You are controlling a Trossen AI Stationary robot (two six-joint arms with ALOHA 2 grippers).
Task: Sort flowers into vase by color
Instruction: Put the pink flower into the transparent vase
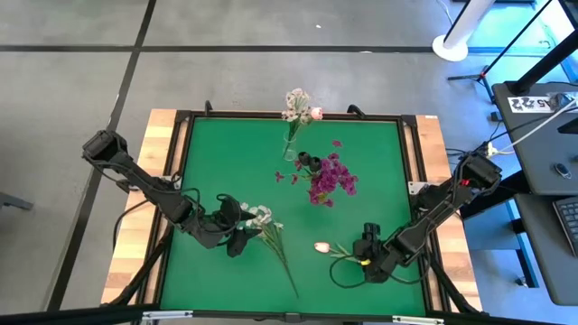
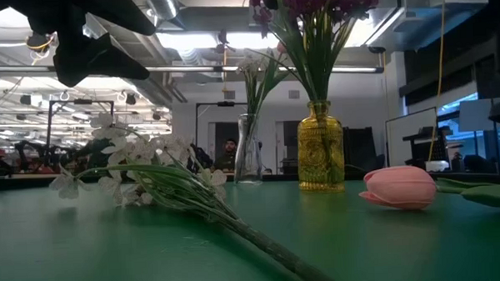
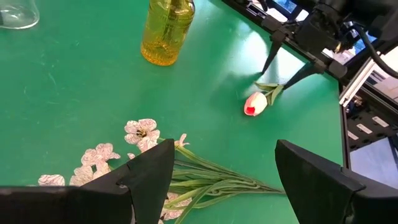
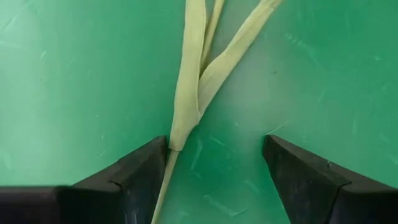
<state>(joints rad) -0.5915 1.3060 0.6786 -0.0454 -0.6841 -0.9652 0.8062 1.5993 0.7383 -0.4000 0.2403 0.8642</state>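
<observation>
Left gripper [image 3: 221, 180], fingers spread, hovers over the white spray [image 1: 264, 222]. Right gripper [image 4: 214, 171], fingers spread, straddles the pink tulip [image 1: 322, 246] stem.

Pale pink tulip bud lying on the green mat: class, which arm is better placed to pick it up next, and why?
Right. The right end effector hangs open directly over the pale pink tulip bud's stem, while the left end effector is open over the white blossom spray.
</observation>
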